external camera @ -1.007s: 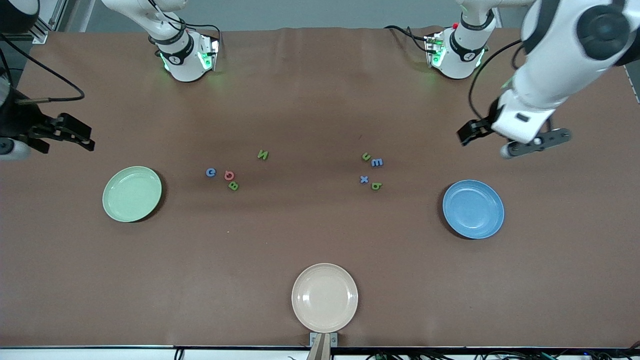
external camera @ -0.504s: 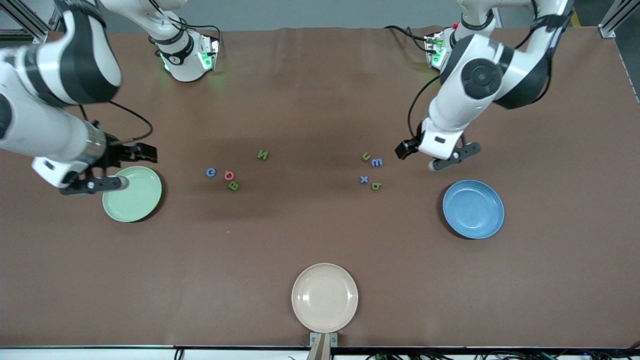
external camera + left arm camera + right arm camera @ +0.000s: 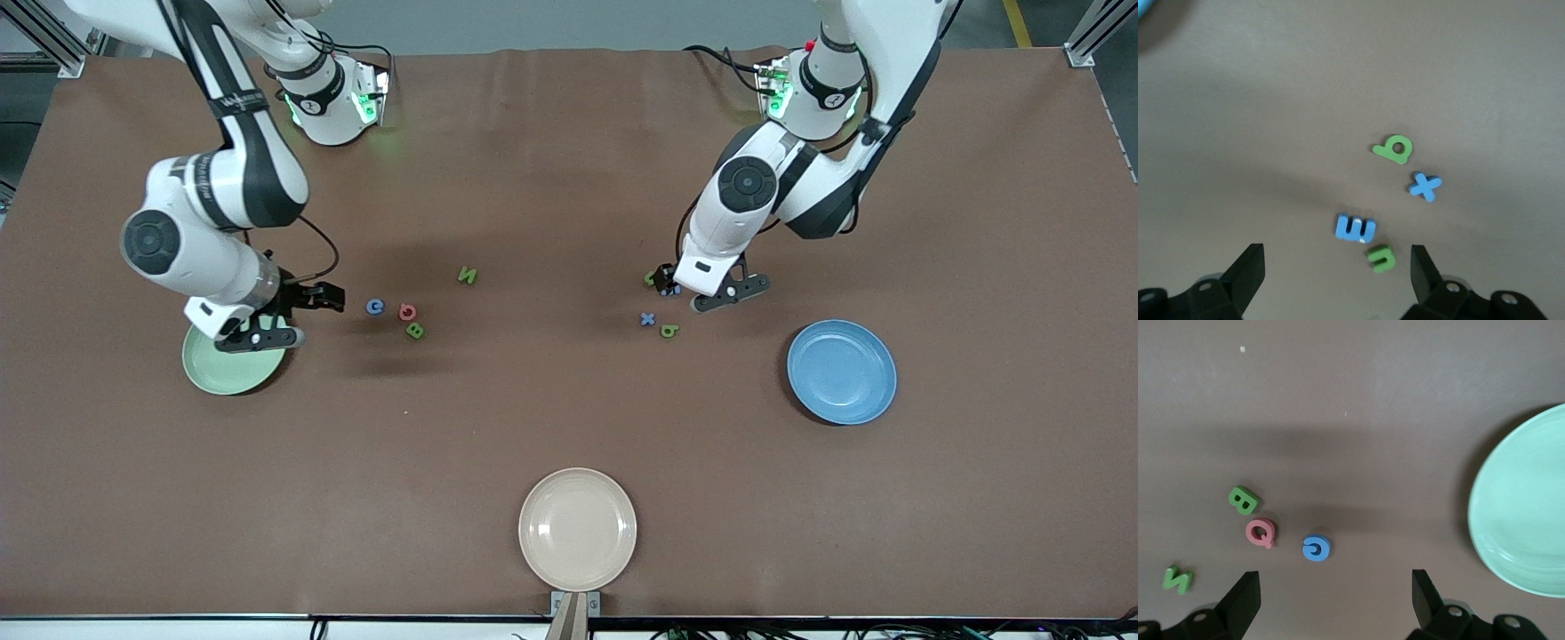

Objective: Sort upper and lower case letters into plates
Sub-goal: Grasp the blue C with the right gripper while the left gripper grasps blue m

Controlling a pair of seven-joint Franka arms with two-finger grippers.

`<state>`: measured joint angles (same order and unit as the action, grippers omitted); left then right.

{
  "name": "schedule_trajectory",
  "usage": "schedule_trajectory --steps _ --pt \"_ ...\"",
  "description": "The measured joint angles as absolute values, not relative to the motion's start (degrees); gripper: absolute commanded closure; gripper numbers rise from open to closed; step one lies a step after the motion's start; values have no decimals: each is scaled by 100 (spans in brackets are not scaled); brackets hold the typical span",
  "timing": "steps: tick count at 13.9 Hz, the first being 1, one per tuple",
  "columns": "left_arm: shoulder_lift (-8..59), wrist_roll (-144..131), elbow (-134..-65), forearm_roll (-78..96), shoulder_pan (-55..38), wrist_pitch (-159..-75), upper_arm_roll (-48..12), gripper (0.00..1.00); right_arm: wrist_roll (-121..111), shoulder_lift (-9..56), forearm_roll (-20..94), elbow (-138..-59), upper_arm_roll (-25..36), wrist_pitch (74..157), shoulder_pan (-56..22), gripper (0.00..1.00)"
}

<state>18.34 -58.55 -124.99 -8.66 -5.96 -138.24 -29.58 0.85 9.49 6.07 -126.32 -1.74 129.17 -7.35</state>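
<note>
Toward the right arm's end lie a blue G (image 3: 375, 307), a red Q (image 3: 407, 312), a green B (image 3: 414, 331) and a green N (image 3: 468, 276). Toward the left arm's end lie a green n (image 3: 650, 278), a blue x (image 3: 647, 318) and a green b (image 3: 669, 331). A blue m (image 3: 1355, 229) shows in the left wrist view. My left gripper (image 3: 665, 283) is open over the m and the n (image 3: 1381, 257). My right gripper (image 3: 331, 298) is open beside the G (image 3: 1316, 548), between it and the mint green plate (image 3: 222, 373). The blue plate (image 3: 841, 372) is empty.
A cream-white plate (image 3: 578, 529) sits at the table edge nearest the front camera. The right arm's wrist covers part of the mint plate's rim. Both arm bases stand along the table edge farthest from the front camera.
Both arms have swung in from the table's ends. The left gripper now hangs over the m and n; the right gripper has passed the mint plate to beside the G. No letter has moved.
</note>
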Motion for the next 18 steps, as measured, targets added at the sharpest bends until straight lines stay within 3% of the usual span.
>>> schedule_trajectory --steps 4,11,15,18 --pt "2354 -5855 -12554 -1271 -687 -14310 -2960 13 566 972 720 -13261 -177 13808 -1164 0" --pt "2819 -6007 -12556 -1849 -689 -14534 -2921 19 786 1645 748 -13475 -173 14509 -1289 3" --pt "2989 -6279 -12555 -2192 -679 -14685 -2905 28 956 1842 751 -13478 -173 14556 -1366 19" --pt "3008 -6308 -12544 -2230 -674 -14720 -2911 39 985 1869 751 -13482 -172 14555 -1383 22"
